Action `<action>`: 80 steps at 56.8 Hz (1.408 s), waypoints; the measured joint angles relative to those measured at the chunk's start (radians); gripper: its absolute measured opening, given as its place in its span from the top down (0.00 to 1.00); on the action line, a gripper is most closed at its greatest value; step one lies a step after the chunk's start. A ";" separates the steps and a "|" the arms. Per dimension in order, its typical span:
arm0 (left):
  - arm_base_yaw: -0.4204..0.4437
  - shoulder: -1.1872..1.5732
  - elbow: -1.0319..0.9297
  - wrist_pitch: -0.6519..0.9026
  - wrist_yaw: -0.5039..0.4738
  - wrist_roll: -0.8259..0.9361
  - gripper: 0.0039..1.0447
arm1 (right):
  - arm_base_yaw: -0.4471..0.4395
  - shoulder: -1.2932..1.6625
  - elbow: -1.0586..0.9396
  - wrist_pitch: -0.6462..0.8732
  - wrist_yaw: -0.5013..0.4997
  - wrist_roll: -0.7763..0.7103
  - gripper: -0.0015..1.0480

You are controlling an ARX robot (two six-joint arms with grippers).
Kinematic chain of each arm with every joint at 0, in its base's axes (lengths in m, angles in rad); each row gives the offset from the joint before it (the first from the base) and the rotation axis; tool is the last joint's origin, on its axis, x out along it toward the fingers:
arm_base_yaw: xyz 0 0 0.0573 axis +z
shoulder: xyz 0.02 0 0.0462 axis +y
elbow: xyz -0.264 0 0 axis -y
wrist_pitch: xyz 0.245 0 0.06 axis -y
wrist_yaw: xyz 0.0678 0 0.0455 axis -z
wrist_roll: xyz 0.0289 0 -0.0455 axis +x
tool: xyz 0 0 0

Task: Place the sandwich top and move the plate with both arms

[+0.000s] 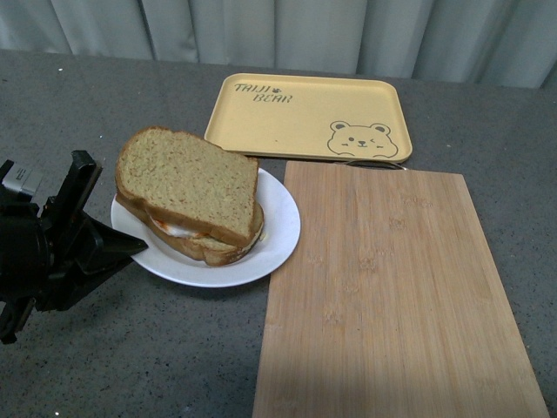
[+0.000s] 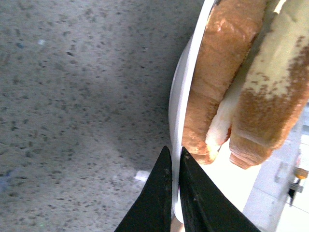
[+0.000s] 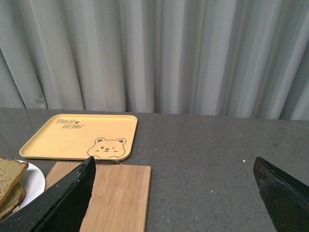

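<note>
Where the front view looks over the grey counter (image 1: 104,348), the white plate (image 1: 280,228) sits left of centre, with the sandwich top (image 1: 187,183) lying on a lower slice (image 1: 218,251) so the two form a closed sandwich, the upper one slightly askew. White and red filling shows between them. The left hand (image 1: 135,248) reaches in from the left, its black tip meeting the plate's near-left rim, just beside and below the sandwich top but not touching the bread. A wooden board (image 1: 392,296) lies just right of the plate, and a yellow tray (image 1: 305,113) with a bear drawing lies behind both.

Seen from the left wrist, the left hand (image 2: 175,152) has its two fingers (image 2: 159,193) pinched nearly together on the plate's thin rim (image 2: 186,87), which passes between them. The lower slice (image 2: 212,72) rests against the plate's face, and the sandwich top (image 2: 275,96) lies on the far side of it from the plate, apart from the fingertips.

From the right wrist, the right hand (image 3: 174,162) is spread wide and holds nothing, above the counter (image 3: 207,159). The plate (image 3: 36,179) and the sandwich top (image 3: 9,171) show at the frame's edge, well apart from this hand, beside the board (image 3: 116,193). The tray (image 3: 77,137) lies further back, before a pale curtain (image 3: 154,53).
</note>
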State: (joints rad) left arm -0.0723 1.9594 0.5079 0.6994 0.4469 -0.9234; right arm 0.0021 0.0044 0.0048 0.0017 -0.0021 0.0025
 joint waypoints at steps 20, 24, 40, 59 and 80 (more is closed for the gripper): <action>0.018 -0.106 -0.105 0.279 0.098 -0.218 0.97 | 0.000 0.000 0.000 0.000 0.000 0.000 0.09; 0.001 -0.096 -0.077 0.286 0.085 -0.242 0.97 | 0.000 0.000 0.000 0.000 0.000 0.000 0.09; -0.123 0.049 0.208 0.192 -0.021 -0.315 0.97 | 0.000 0.000 0.000 0.000 0.000 0.000 0.09; -0.197 0.386 0.770 -0.069 -0.066 -0.388 0.97 | 0.000 0.000 0.000 0.000 0.000 0.000 0.09; -0.213 0.536 1.025 -0.187 -0.073 -0.425 0.97 | 0.000 0.000 0.000 0.000 0.000 0.000 0.09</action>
State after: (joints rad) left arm -0.2855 2.4958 1.5333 0.5125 0.3740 -1.3487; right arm 0.0021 0.0044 0.0048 0.0017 -0.0021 0.0025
